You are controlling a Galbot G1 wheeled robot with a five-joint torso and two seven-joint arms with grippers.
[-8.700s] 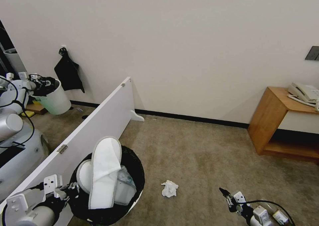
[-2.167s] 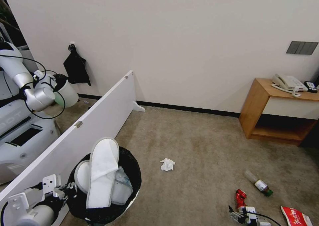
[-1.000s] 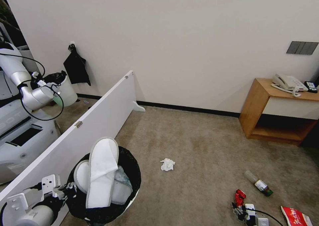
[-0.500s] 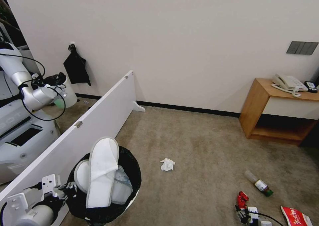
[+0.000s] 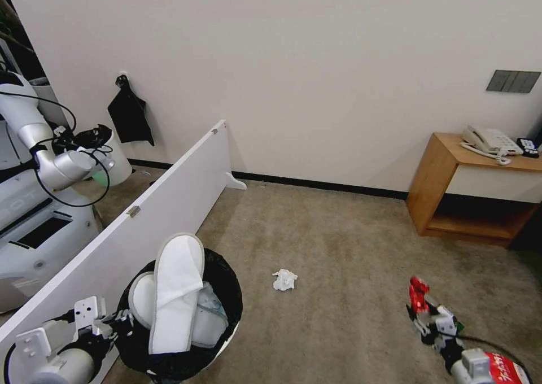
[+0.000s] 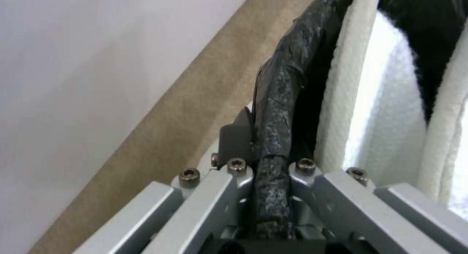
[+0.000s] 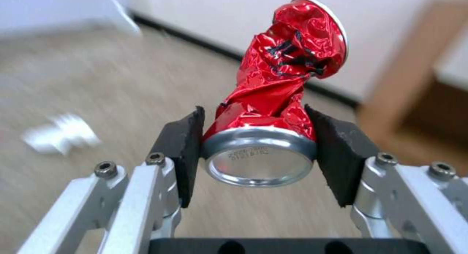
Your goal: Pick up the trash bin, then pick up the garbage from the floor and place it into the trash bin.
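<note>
Two grippers are at work here. The left gripper (image 5: pixel 116 321) sits low at the robot's left side, clamped on the bag-covered rim of the trash bin (image 5: pixel 223 285); in the left wrist view its fingers (image 6: pixel 234 137) pinch the crinkly black plastic on either side of the rim, and the bin (image 6: pixel 280 100) runs away from them with white towelling packed against its inner wall. The bin hangs just beside a long white panel (image 5: pixel 169 197) that stands on the carpet. Inside it, two white slippers (image 5: pixel 178 291) poke up, the taller one leaning well above the rim.

On the robot's right, the right gripper (image 5: pixel 424 315) is off the carpet with a crushed red can (image 5: pixel 418 295) pinched between its pads. In the right wrist view the can (image 7: pixel 278 97) stands nearly upright, its silver base end gripped by the black pads (image 7: pixel 188 144) and its crumpled top tilted away.

A crumpled white tissue (image 5: pixel 284 279) lies on the carpet between the bin and the can, apart from both. A red packet (image 5: pixel 508 369) shows at the lower right corner, partly behind the right arm.
</note>
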